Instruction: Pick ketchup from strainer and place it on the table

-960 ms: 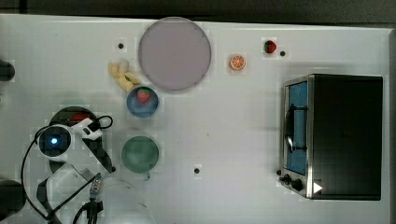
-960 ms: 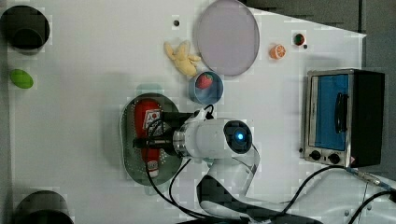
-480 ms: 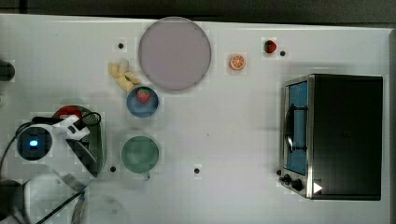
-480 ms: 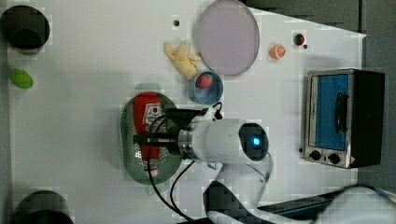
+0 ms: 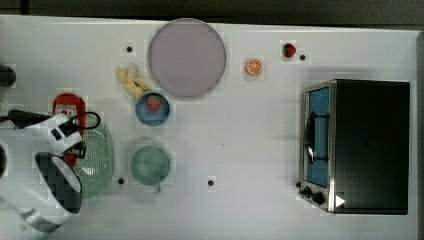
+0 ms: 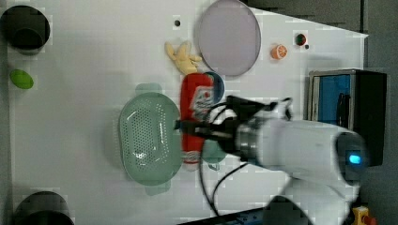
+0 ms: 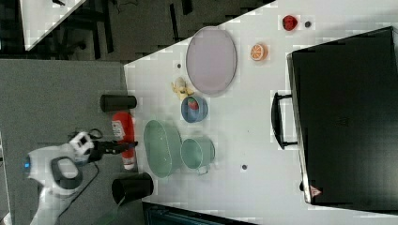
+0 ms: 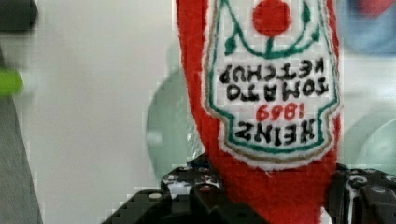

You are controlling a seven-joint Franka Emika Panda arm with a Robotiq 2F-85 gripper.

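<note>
My gripper [image 6: 195, 132] is shut on the lower body of the ketchup [image 6: 196, 98], a red plush bottle with a white-and-red label. The bottle hangs in the air, clear of the pale green perforated strainer [image 6: 148, 136], which holds nothing. In the top view the ketchup [image 5: 67, 106] pokes out from under the white arm, beside the strainer [image 5: 99, 155]. The right view shows the ketchup [image 7: 123, 129] to the right view's left of the strainer [image 7: 162, 147]. The wrist view has the label [image 8: 271, 93] close up between the dark fingers [image 8: 187, 198]. The white table [image 5: 240, 140] lies below.
A green cup [image 5: 150, 165] stands next to the strainer. Beyond it are a blue bowl [image 5: 152, 107] holding a strawberry, yellow toy food [image 5: 131, 81] and a grey-lilac plate [image 5: 186, 57]. A toaster oven [image 5: 357, 145] fills the top view's right. Black cylinders [image 7: 117, 102] stand at the table edge.
The ketchup has risen out of the strainer in my grip, and the arm has swung toward the top view's left. The strainer now lies bare.
</note>
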